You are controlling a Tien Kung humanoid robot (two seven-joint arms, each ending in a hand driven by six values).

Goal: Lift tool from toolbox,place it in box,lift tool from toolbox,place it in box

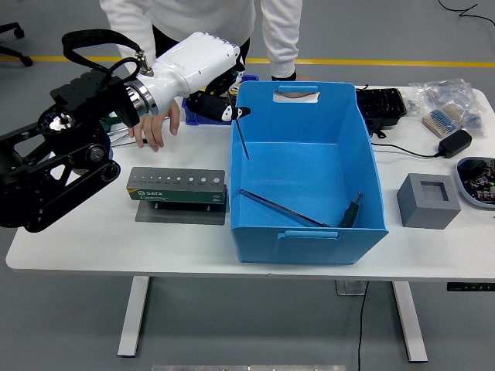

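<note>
With fingers pinching the thin metal hex-key tool [242, 139], the robot's white left hand [210, 97] holds it over the big blue plastic box's [371, 166] left wall toward the worktop's far edge, where its tip could snag the rim.

Toolbox [179, 185] left of box [307, 171]

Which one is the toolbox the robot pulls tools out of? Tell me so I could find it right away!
Find the big blue box in the middle of the white table. Just left of it, near the table's front, sits the toolbox: a long, low grey block on a flat grey base. Only it has a row of small holes along its top and a green strip on its front.
</note>
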